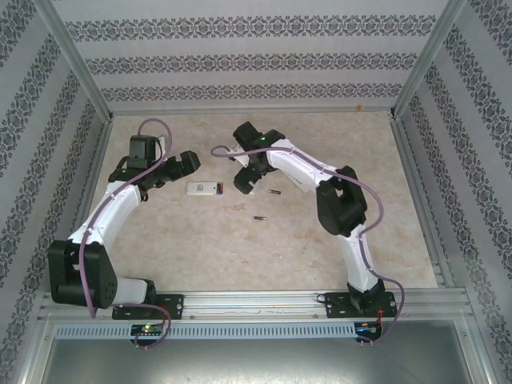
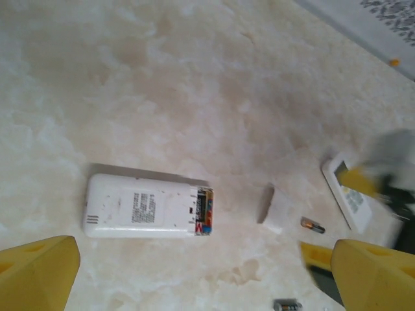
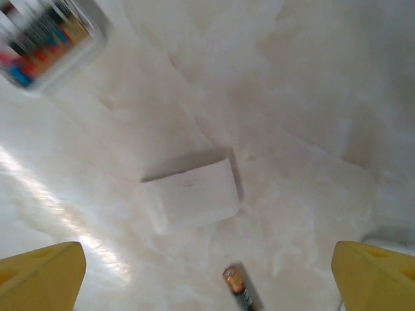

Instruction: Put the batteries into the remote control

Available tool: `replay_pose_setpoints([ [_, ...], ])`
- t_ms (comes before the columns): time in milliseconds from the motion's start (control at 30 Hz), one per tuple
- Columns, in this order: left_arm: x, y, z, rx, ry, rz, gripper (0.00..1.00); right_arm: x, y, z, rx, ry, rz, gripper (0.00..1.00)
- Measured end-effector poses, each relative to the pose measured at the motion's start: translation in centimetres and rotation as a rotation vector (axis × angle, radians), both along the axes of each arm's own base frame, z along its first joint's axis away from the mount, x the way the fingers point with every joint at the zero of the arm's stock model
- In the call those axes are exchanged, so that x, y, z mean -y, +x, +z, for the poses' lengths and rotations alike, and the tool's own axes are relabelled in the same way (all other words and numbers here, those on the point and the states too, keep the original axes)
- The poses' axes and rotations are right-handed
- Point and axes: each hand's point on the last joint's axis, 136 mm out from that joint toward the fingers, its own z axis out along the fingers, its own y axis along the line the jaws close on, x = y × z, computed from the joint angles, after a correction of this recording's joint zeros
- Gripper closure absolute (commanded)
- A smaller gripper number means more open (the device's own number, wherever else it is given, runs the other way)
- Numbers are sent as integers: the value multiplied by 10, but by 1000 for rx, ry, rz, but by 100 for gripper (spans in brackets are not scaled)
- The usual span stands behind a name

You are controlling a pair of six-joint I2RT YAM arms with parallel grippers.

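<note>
- White plastic remote control is lying flat on the pale marbled table, back upward. Its open bay is pointing toward the right arm and showing coloured contents. I cannot tell whether a slot is free.
- Left gripper is hovering just beside the remote control, its yellow fingers spread wide and gripping nothing.
- Right gripper is hanging above the loose cover, its fingers also parted wide and carrying nothing.
- Of the batteries, one battery is lying just beside the cover, on the side nearer this gripper. A second battery is resting apart from it, closer to the arm bases.
- Judging by the pose, the step in hand is picking up the battery beside the cover.
- Doing it well is looking like a matter of:
  - turning the wrist so the fingers are straddling the slim body across its width, not its ends;
  - lowering until the tips are almost grazing the table, while staying clear of the cover;
  - closing slowly, since a round cell is likely to roll away from the first finger touching it.
- For seating, the left gripper should be bracing the remote control so it is not sliding. The battery should be going in spring end first, tilted, then pressed flat.
</note>
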Motion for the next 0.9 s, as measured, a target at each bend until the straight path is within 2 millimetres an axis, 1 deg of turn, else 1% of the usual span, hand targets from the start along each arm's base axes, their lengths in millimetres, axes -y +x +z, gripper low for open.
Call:
replay_pose_setpoints([
  [100,2,-12,9,28,-9,-12,0,10,-4,-34,-77,-62,46,4],
  [167,2,-20,16,49,-10,-15,0,13,-9,-48,-111,-85,67,8],
  [200,1,-25,21,63,-9,-16,0,12,-11,-51,-126,-85,79,12],
  [300,1,-35,34,98,-6,-18,0,6,-7,-44,-113,-71,105,26],
  [367,0,-40,38,106,1,-19,0,3,-5,-41,-107,-61,114,36],
  [400,-1,-42,39,107,7,-19,0,2,-4,-41,-107,-57,117,38],
  [467,-2,-46,38,100,18,-19,0,1,-3,-43,-111,-58,121,39],
  [567,-3,-52,38,90,26,-20,0,-1,-4,-48,-121,-67,127,48],
  [600,-4,-54,38,90,28,-19,0,-2,-4,-47,-119,-66,130,48],
  [667,-4,-56,40,93,36,-19,0,-3,-2,-46,-112,-68,137,45],
  [733,-5,-59,40,93,44,-19,0,-3,-2,-47,-108,-81,145,45],
  [767,-6,-60,40,90,47,-19,0,-3,-2,-47,-107,-83,146,46],
  [833,-7,-62,38,80,53,-20,0,-4,-3,-46,-109,-83,151,51],
  [900,-7,-65,36,69,58,-20,0,-5,-4,-46,-115,-76,154,52],
])
